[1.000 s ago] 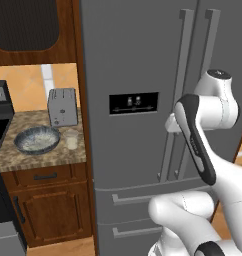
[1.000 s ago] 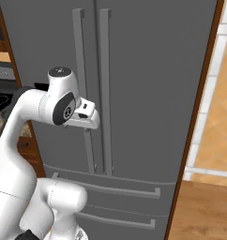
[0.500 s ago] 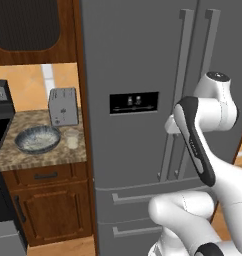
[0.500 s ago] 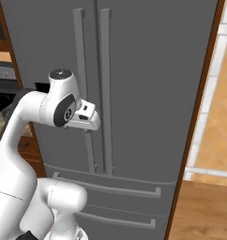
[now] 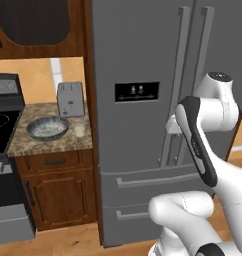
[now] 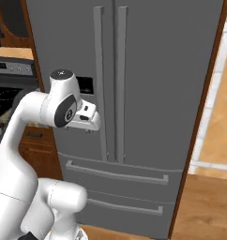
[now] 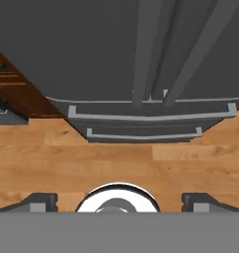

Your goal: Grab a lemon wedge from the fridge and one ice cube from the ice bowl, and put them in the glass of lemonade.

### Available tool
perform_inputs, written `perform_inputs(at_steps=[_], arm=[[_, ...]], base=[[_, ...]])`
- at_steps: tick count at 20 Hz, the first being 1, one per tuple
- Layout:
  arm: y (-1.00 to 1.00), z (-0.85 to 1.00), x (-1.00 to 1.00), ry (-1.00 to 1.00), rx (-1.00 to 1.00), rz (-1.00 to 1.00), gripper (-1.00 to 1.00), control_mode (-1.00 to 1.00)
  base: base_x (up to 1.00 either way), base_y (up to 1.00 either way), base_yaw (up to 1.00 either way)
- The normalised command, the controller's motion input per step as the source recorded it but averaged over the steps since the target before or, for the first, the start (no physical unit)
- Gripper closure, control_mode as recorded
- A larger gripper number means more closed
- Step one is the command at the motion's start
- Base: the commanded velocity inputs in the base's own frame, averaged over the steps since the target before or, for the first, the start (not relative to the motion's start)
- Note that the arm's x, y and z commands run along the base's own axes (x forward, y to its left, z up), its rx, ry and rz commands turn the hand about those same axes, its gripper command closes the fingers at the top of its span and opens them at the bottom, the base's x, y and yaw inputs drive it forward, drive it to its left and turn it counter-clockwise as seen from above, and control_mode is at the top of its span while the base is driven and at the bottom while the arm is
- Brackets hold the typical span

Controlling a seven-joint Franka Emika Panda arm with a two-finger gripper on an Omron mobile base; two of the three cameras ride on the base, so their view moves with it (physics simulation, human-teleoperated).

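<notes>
A kitchen with a wood floor (image 7: 116, 163). The gripper (image 7: 119, 200) hangs spread wide and empty just before the closed fridge (image 6: 148, 93), its handles (image 6: 108, 79) straight ahead; bowl (image 5: 47, 127) and glass (image 5: 79, 130) sit leftward on the counter (image 5: 53, 142).

Matt grey steel fridge (image 5: 143, 60)

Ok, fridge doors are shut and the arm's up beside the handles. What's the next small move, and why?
Probably ease the base back and leftward, away from the door handles of the fridge. Both doors are closed, so the lemon wedge cannot be reached yet. The hand view looks down along the handles with the fingertips wide apart and holding nothing, so the pincer is not yet around a handle.
</notes>
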Motion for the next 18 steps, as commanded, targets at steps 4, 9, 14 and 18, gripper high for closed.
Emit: perform_inputs(at_steps=[4, 9, 14, 18], arm=[[0.0, 0.0, 0.0, 0.0, 0.0, 0.0, -1.0, 1.0], [0.0, 0.0, 0.0, 0.0, 0.0, 0.0, -1.0, 1.0], [0.0, 0.0, 0.0, 0.0, 0.0, 0.0, -1.0, 1.0], [0.0, 0.0, 0.0, 0.0, 0.0, 0.0, -1.0, 1.0]], base=[[0.03, 0.96, 0.0], [0.26, 1.0, -0.09], [0.51, 0.86, -0.32], [0.51, 0.7, -0.42]])
